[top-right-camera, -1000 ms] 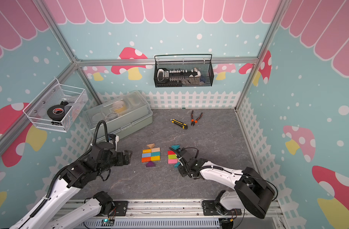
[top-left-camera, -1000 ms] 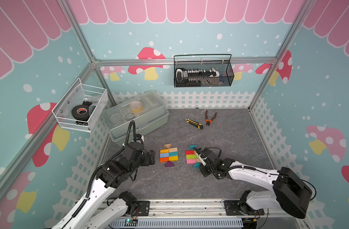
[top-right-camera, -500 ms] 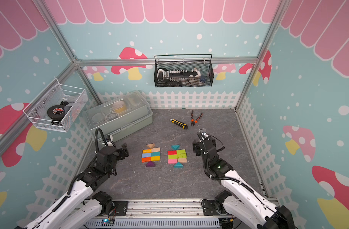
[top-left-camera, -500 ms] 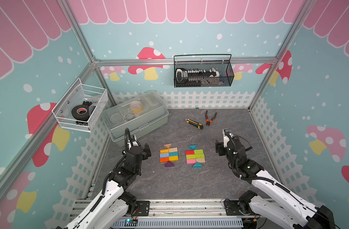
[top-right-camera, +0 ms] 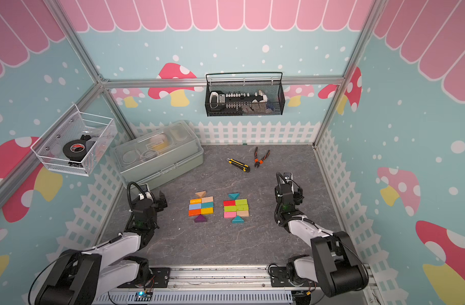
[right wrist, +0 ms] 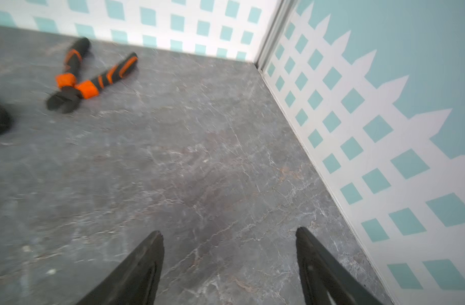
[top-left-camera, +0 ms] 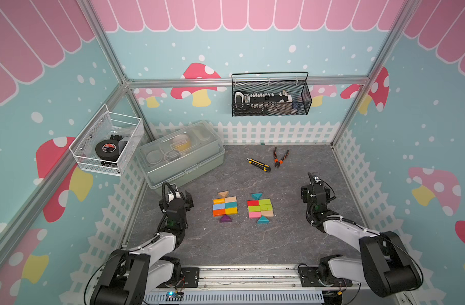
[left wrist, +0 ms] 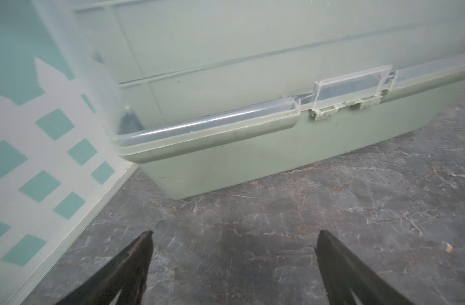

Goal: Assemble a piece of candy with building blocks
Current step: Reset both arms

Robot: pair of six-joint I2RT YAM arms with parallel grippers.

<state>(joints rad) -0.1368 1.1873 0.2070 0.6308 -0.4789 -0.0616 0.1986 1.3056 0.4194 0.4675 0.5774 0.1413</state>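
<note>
Two candy shapes of small painted wooden building blocks lie at the centre of the grey marbled worktop — each a tight rectangle of flat blocks with a triangular wedge touching it at 12 and 6 o'clock. The second group sits just beside the first, toward 3 o'clock. The left pincer stands open and empty, facing the pale green lidded plastic box. The right pincer is also open and empty, over bare worktop near the orange-handled pliers. Judging by this, assembly looks finished — the step in hand is parking. Done well, both arms clear the blocks at 9 and 3 o'clock, never sweeping across them.
</note>
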